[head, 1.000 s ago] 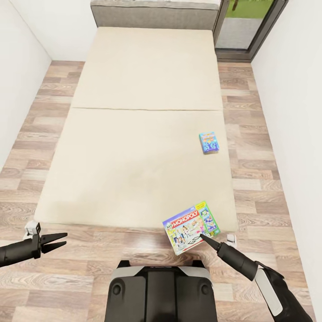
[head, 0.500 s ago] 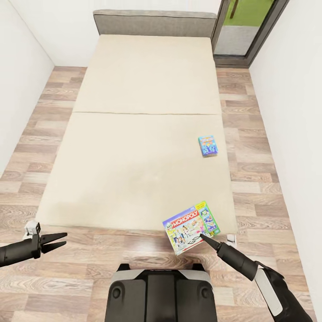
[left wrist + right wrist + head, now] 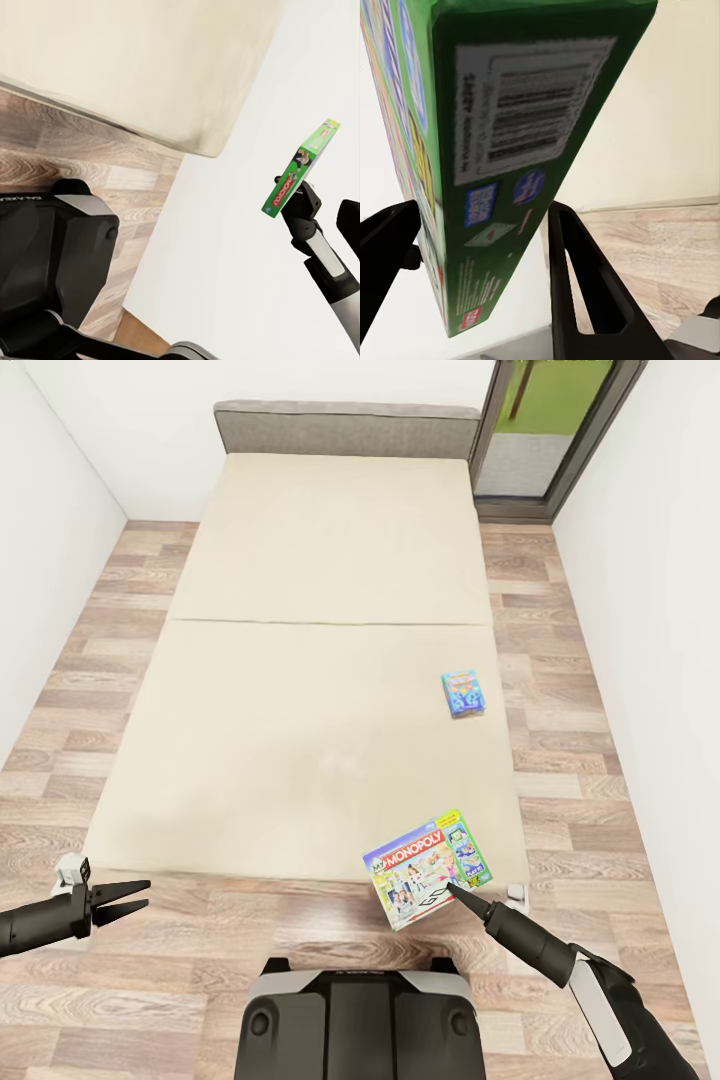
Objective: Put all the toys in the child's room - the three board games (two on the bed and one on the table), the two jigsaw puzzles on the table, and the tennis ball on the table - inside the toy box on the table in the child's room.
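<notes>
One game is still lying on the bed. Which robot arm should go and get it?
Probably the left. The left gripper is open and holds nothing, while the right gripper is shut on the Monopoly box. The small blue game lies toward the right edge of the bed, a long reach.

White walls (image 3: 60,520), wood-plank floor (image 3: 590,760), grey-framed window (image 3: 540,430).

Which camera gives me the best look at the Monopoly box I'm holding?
The head view: the Monopoly box shows its whole printed front, pinched at its lower edge by the right gripper. The right wrist view shows just its green barcoded side between the fingers. The left wrist view shows it small and edge-on.
</notes>
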Tool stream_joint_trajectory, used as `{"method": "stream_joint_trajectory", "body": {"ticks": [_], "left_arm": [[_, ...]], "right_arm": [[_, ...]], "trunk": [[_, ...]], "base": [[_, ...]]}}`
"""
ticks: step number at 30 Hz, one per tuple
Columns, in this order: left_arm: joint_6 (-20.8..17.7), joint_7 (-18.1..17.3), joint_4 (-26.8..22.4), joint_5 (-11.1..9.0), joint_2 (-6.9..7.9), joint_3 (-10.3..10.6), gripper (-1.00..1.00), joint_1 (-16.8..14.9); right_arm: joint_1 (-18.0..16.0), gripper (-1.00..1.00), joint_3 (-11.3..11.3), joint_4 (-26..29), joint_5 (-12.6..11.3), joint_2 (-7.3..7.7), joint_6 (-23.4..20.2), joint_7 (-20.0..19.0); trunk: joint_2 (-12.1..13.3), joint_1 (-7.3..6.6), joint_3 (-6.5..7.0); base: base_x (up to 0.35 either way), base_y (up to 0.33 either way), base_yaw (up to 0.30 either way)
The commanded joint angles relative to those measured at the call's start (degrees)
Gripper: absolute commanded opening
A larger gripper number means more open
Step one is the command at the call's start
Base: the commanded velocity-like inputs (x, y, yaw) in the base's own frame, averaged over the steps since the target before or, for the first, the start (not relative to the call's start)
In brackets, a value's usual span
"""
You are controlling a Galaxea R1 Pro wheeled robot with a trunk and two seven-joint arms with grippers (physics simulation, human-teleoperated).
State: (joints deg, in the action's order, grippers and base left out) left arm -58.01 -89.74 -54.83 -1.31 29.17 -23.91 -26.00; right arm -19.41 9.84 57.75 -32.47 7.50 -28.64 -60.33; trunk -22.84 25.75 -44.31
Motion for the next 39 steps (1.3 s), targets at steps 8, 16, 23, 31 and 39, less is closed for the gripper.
{"method": "stream_joint_trajectory", "body": {"ticks": [8,16,23,31,39], "left_arm": [[-0.6,-0.3,0.0,0.1,0.01,0.0,1.00,0.0],[-0.6,-0.3,0.0,0.1,0.01,0.0,1.00,0.0],[-0.6,-0.3,0.1,0.1,0.01,0.0,1.00,0.0],[-0.5,-0.3,0.1,0.2,0.01,0.0,1.00,0.0],[-0.5,-0.3,0.1,0.2,0.01,0.0,1.00,0.0]], "right_arm": [[0.0,-1.00,0.0,0.0,-0.3,-0.02,-0.4,-0.1],[0.0,-1.00,0.0,0.0,-0.3,-0.02,-0.4,-0.1],[0.0,-1.00,0.0,0.0,-0.2,-0.03,-0.4,-0.1],[0.4,-1.00,0.1,0.0,-0.2,0.05,-0.4,-0.1],[0.4,-1.00,0.1,0.0,-0.2,0.06,-0.4,-0.1]], "trunk": [[-0.1,0.04,0.71],[-0.1,0.04,1.47],[-0.1,0.04,2.13],[-0.1,0.04,2.90],[-0.1,0.04,3.66]], "base": [[0.000,0.000,0.000],[0.000,0.000,0.000],[0.000,0.000,0.000],[0.000,0.000,0.000],[0.000,0.000,0.000]]}}
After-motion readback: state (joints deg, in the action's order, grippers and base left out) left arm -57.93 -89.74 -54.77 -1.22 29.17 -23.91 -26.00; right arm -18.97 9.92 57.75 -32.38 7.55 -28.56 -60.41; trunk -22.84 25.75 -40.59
